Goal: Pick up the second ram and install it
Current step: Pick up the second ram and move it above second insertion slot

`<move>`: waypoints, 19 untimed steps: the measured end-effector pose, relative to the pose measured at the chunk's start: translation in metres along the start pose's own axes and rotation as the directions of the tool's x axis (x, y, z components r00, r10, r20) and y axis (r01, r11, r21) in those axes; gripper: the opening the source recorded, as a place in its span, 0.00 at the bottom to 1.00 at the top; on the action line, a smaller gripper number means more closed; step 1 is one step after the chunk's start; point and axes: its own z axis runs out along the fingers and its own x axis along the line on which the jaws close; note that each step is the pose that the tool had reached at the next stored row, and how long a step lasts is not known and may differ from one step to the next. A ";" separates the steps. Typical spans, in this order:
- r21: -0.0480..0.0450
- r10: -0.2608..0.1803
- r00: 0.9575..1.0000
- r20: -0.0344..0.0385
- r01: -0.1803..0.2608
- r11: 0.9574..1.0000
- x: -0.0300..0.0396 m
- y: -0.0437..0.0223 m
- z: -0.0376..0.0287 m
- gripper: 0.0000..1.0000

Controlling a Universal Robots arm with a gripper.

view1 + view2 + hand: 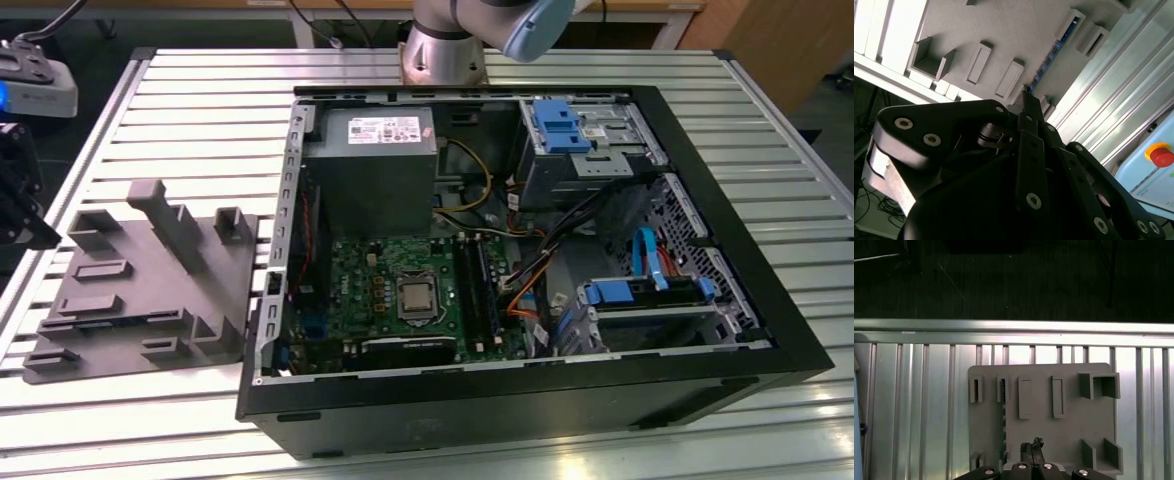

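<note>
The second ram [1002, 415] stands on edge in a narrow slot of the grey holder block [1069, 425], seen as a thin dark strip. In the second wrist view the ram [1054, 52] runs along the block [1019, 30] with bluish glints. My gripper [1032, 446] hangs well above the block, a little to one side of the ram's slot and not touching it. Its fingers [1026, 92] are shut, tip against tip, with nothing between them. On the exterior view's left the block [120, 300] lies beside the open computer case [534, 400], whose green motherboard [387, 270] carries long black memory slots [477, 290].
The block sits on a slatted metal table [200, 100], close to the table's edge [1014, 327] with dark floor beyond. A red stop button [1161, 155] sits on a pale blue box. Cables, blue drive bays [561, 125] and a power supply [371, 160] crowd the case.
</note>
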 end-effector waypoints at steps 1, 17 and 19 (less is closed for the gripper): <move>0.000 0.000 1.000 0.000 0.000 1.000 0.0000 0.0000 0.0003 0.11; 0.000 0.000 1.000 0.000 0.000 1.000 0.0001 -0.0001 0.0064 0.11; 0.000 0.000 1.000 0.000 0.000 1.000 0.0001 -0.0001 0.0065 0.11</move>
